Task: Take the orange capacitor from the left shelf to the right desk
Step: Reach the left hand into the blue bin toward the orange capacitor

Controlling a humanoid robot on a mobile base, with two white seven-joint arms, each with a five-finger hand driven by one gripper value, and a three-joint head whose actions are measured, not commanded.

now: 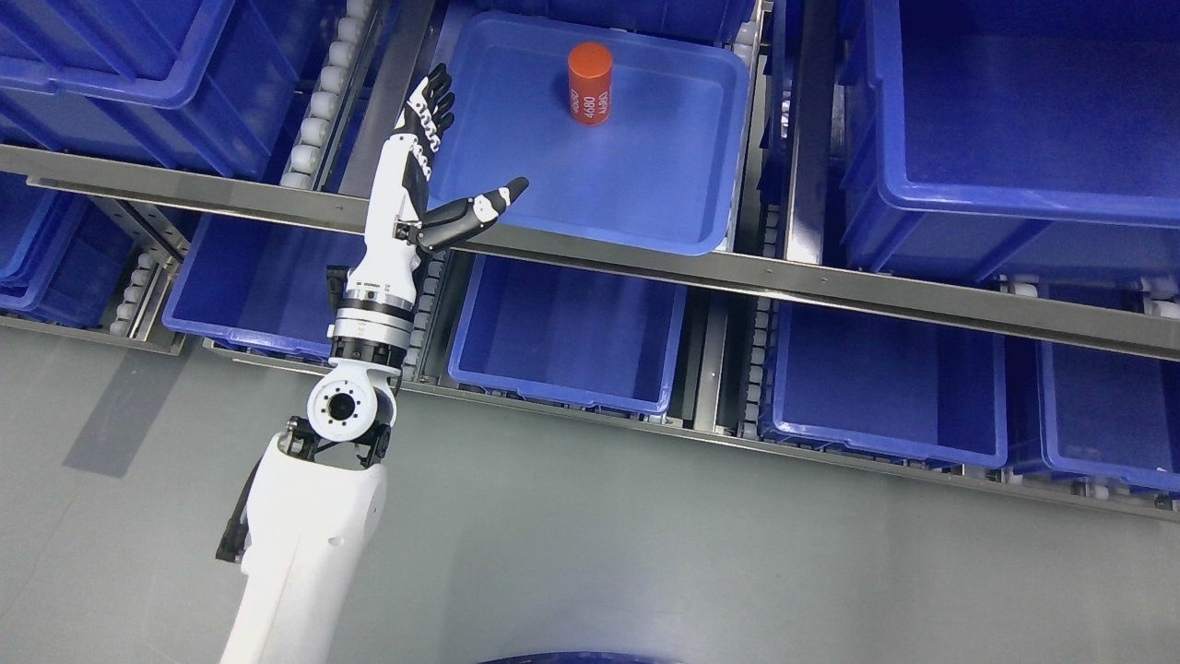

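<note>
Bright, even light — sharp, soft shadows.

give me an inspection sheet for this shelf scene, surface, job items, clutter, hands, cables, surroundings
Surface: shallow blue tray on the shelf's upper level, behind a metal rail.
Job's things: orange capacitor upright near the tray's back, untouched.
Clutter: nothing seen in the tray besides the capacitor.
Hands: left hand open at the tray's left edge, thumb over the tray; right hand not in view.
Cables: nothing seen.
Surroundings: blue bins on both levels, grey floor.

The left arm has a smooth white shell, a round black-centred joint, silver wrist rings, and a black-and-white left hand.
</note>
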